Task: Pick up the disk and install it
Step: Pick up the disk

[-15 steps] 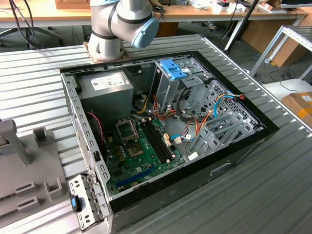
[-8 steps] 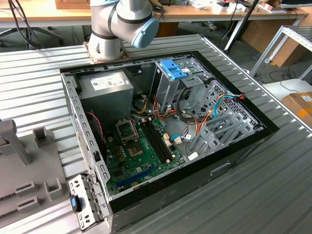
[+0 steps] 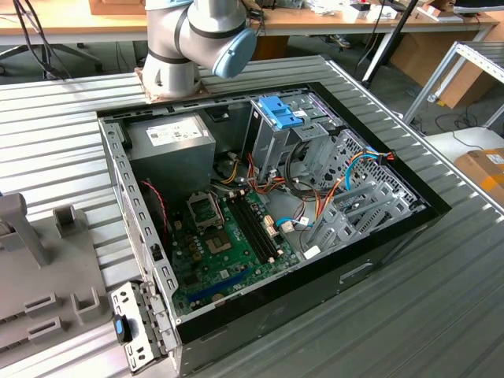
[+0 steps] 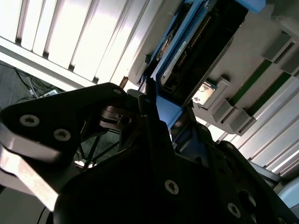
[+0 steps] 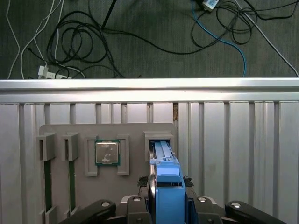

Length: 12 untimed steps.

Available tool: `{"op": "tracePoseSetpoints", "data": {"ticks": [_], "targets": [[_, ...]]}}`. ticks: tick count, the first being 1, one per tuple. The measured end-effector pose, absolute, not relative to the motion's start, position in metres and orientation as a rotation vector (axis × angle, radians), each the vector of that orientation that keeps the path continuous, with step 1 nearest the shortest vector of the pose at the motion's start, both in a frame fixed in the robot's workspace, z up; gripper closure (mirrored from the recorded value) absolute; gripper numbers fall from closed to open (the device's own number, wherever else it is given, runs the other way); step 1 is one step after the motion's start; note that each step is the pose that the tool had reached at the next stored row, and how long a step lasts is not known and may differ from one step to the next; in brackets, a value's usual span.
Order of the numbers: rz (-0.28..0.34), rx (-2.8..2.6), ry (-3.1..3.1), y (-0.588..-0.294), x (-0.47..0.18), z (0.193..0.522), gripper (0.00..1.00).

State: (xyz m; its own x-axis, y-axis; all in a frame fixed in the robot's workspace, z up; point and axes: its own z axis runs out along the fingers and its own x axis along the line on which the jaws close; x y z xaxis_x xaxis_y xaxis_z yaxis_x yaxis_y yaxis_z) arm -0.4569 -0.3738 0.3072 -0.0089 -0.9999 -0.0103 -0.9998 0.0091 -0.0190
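In the exterior view, the arm (image 3: 193,39) stands at the far edge of the ribbed metal table (image 3: 441,315). An open computer case (image 3: 268,205) lies in the table's middle, showing its green motherboard (image 3: 220,244), a grey power-supply box (image 3: 169,138) and a blue latch (image 3: 279,110) atop an upright cage. A grey fixture plate (image 3: 31,291) sits by the table's edge at the exterior view's left.

In the first wrist view, the plate (image 5: 135,133) lies close to the table's edge, with cables (image 5: 140,37) on the floor beyond. The disk (image 5: 167,186) stands on edge over the plate's corner slot, beside a pocket holding a processor chip (image 5: 106,152). The gripper (image 5: 166,182) clamps the disk's blue rails from both sides (whether the disk is still seated in the slot I cannot tell).

In the second wrist view, a black finger (image 4: 148,95) presses on the disk's (image 4: 201,42) blue rail, with the chip (image 4: 204,93) just beside.
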Motion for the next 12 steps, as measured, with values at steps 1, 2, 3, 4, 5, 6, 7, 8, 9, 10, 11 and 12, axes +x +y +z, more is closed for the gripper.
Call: {"op": "tracePoseSetpoints", "data": {"ticks": [1,2,3,4,5,6,7,8,9,10,11,12], "targets": [[-0.010,-2.197,2.217,-0.3738,-0.4569,0.3071,0.63],[-0.010,-2.197,2.217,-0.3738,-0.4569,0.3071,0.63],[-0.010,-2.197,2.217,-0.3738,-0.4569,0.3071,0.63],[-0.010,-2.197,2.217,-0.3738,-0.4569,0.3069,0.63],[-0.010,-2.196,2.216,-0.3737,-0.4569,0.3067,0.62],[-0.010,-2.196,2.217,-0.3738,-0.4569,0.3067,0.56],[-0.010,-2.197,2.217,-0.3738,-0.4569,0.3068,0.56],[-0.010,-2.197,2.217,-0.3738,-0.4569,0.3068,0.56],[-0.010,-2.197,2.217,-0.3738,-0.4569,0.3069,0.50],[-0.007,-2.196,2.216,-0.3738,-0.4569,0.3070,0.50],[-0.003,-2.194,2.214,-0.3738,-0.4568,0.3074,0.50],[0.001,-2.192,2.212,-0.3738,-0.4569,0.3078,0.50]]}}
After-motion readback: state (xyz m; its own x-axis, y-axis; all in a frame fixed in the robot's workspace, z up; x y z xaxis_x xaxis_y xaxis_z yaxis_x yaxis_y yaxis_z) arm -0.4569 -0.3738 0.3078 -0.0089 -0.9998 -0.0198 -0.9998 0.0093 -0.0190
